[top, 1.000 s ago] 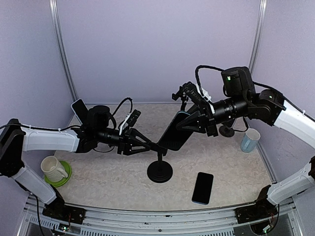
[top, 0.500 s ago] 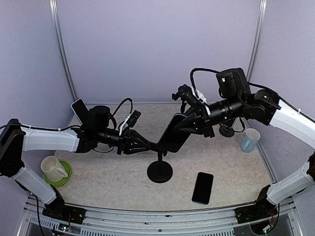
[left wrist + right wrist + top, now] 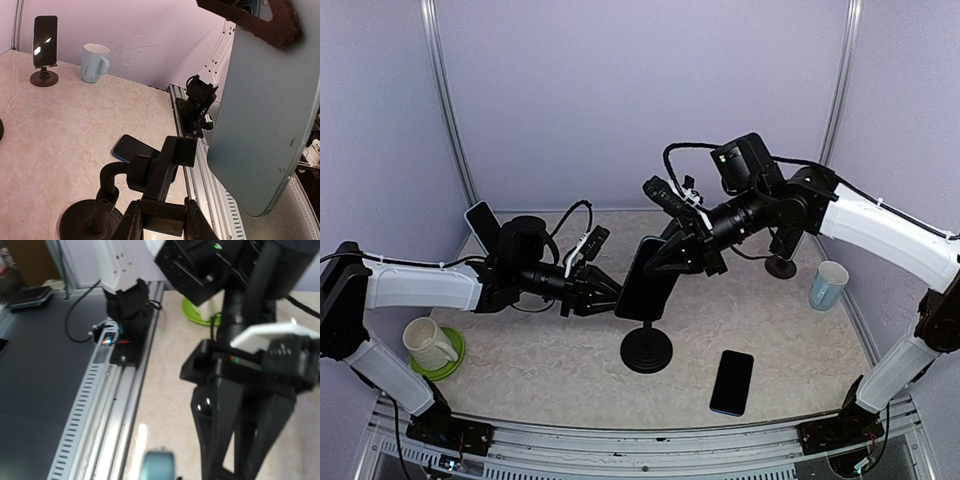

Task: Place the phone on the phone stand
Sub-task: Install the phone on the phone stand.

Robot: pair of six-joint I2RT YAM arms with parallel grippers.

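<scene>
The phone [image 3: 642,283], grey-blue backed, hangs tilted above the table with my right gripper [image 3: 672,255] shut on its upper end. Its lower part sits just in front of the cradle of the black phone stand [image 3: 646,352], whose round base rests on the table. My left gripper [image 3: 610,297] is shut on the stand's cradle bracket from the left. In the left wrist view the fingers [image 3: 131,222] pinch that bracket of the phone stand [image 3: 165,167], and the phone [image 3: 265,115] fills the right side, a little apart from the cradle. The right wrist view shows only the phone's edge [image 3: 159,466].
A second dark phone [image 3: 731,381] lies flat at the front right. A white mug [image 3: 425,342] on a green coaster stands at the front left, a pale blue cup [image 3: 827,284] at the right. Another stand [image 3: 482,225] with a phone is at the back left.
My right arm has swung left and carried the phone over the stand's cradle. My left gripper has narrowed onto the cradle bracket.
</scene>
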